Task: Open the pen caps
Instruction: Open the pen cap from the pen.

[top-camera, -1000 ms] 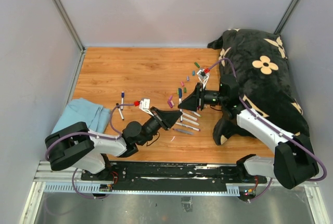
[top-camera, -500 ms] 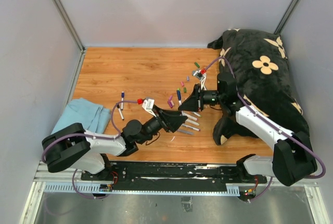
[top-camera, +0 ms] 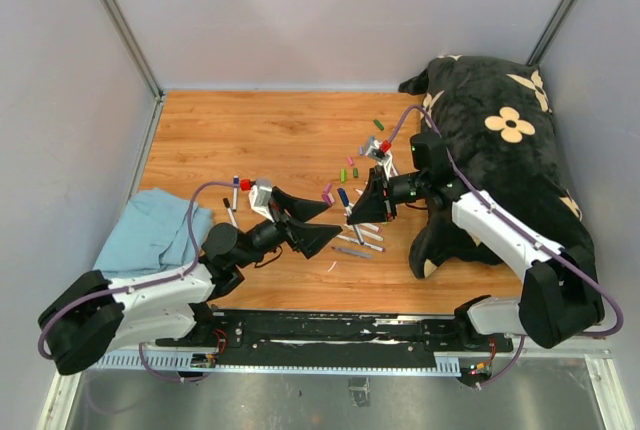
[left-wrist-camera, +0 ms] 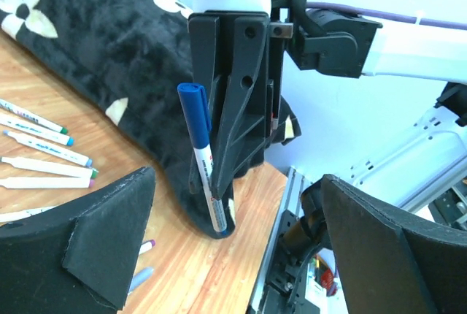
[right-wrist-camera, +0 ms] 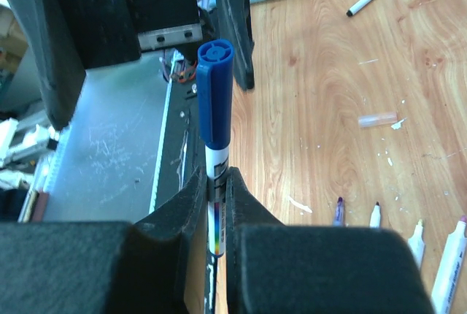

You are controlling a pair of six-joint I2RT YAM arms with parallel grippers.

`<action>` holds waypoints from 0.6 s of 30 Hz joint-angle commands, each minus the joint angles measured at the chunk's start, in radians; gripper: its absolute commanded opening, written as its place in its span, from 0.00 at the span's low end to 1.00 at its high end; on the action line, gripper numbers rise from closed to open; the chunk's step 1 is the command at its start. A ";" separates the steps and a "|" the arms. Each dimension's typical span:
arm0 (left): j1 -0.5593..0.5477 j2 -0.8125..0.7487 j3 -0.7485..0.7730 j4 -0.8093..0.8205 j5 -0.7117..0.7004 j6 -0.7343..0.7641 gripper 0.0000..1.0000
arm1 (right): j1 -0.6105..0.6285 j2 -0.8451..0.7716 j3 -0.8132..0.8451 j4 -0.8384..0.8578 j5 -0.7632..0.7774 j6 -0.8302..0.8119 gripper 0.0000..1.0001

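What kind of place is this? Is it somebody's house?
Probably not a house. It looks like a robot testing booth: plain grey walls box in a wooden table, a left arm and right arm are bolted to a metal rail at its near edge, and marker pens lie scattered there.

Blue cloth (top-camera: 150,230) lies left, black flowered cushion (top-camera: 520,165) right.
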 commanded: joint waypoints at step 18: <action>0.166 -0.059 -0.136 0.150 0.121 -0.151 0.99 | -0.012 0.045 0.090 -0.263 -0.075 -0.276 0.02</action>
